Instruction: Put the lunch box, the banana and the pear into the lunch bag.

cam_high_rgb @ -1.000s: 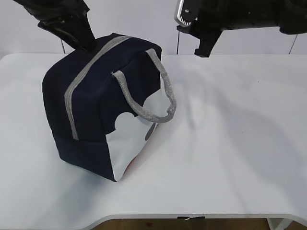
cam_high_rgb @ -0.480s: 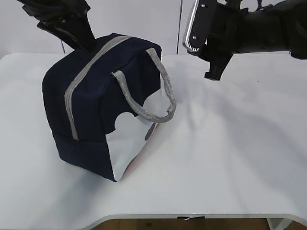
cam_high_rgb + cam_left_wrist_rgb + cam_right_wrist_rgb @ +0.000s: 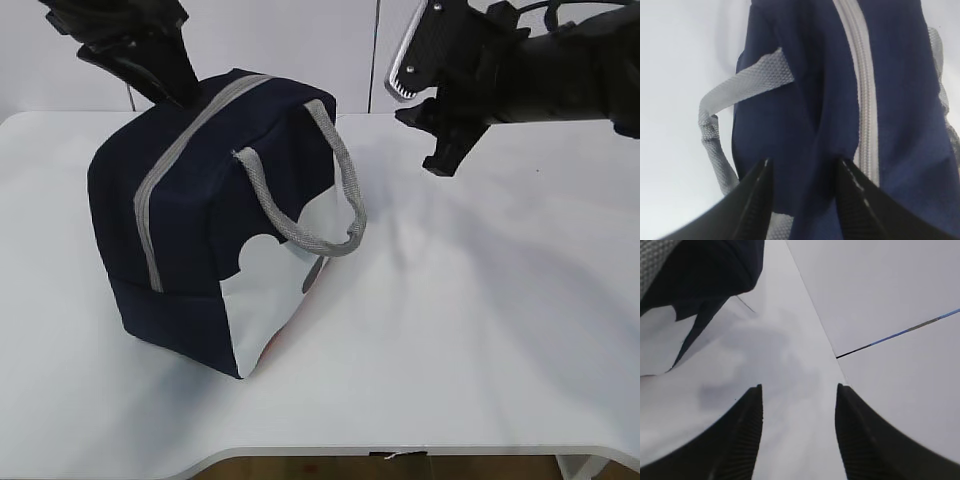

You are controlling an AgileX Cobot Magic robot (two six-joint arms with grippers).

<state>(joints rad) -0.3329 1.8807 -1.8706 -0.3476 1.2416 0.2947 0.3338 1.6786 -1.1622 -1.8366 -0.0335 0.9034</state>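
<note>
The navy lunch bag stands on the white table, its grey zipper closed along the top and a grey handle hanging on the near side. My left gripper is at the bag's far top end. In the left wrist view its jaws stand part open around a fold of navy fabric beside the zipper. My right gripper hovers open and empty above the table, right of the bag. The right wrist view shows only table between its fingertips. The lunch box, banana and pear are out of view.
A pale wall rises just behind the table's back edge. White tabletop stretches to the right of the bag and in front of it. The table's front edge runs along the bottom of the exterior view.
My right arm has swung down and a little to the right, turning its gripper, jaws still open. The left gripper and the bag have not moved.
</note>
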